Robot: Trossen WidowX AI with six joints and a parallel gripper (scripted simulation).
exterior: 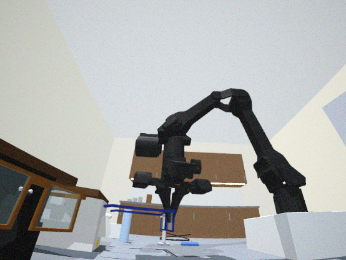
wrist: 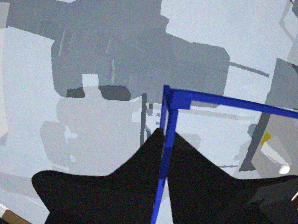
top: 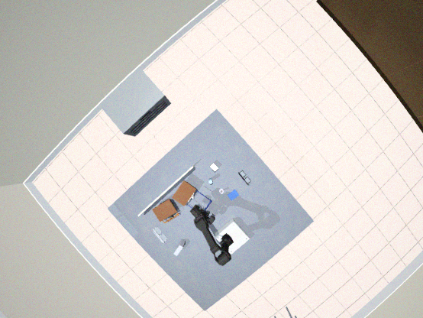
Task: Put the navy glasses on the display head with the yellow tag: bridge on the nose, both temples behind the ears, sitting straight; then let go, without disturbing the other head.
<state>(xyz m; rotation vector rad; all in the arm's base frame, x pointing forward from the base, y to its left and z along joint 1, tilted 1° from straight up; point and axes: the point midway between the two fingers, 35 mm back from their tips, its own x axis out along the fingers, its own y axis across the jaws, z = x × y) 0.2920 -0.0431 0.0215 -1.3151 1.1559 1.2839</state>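
Observation:
The navy glasses [top: 211,203] [exterior: 173,222] [wrist: 225,101] hang upright in the air, temples roughly level and pointing at the yellow-tagged head. My gripper [exterior: 169,218] [wrist: 162,133] is shut on the front frame of the glasses, near one side. The target head [top: 185,192] [exterior: 84,229] has a brown top, white sides and a yellow tag [exterior: 97,243] [wrist: 266,138] low down. The temple tips are close to its face; whether they touch it I cannot tell. The other head [top: 164,209] [exterior: 31,161] wears amber glasses [exterior: 76,215].
A long white panel [top: 160,196] stands behind the heads. A light blue cylinder [top: 210,182] [exterior: 125,226], a thin white stand [top: 221,191] [exterior: 163,232], a blue pad [top: 233,195] [exterior: 190,244] and black glasses [top: 241,174] are nearby. Clear glasses [top: 158,232] lie near the other head.

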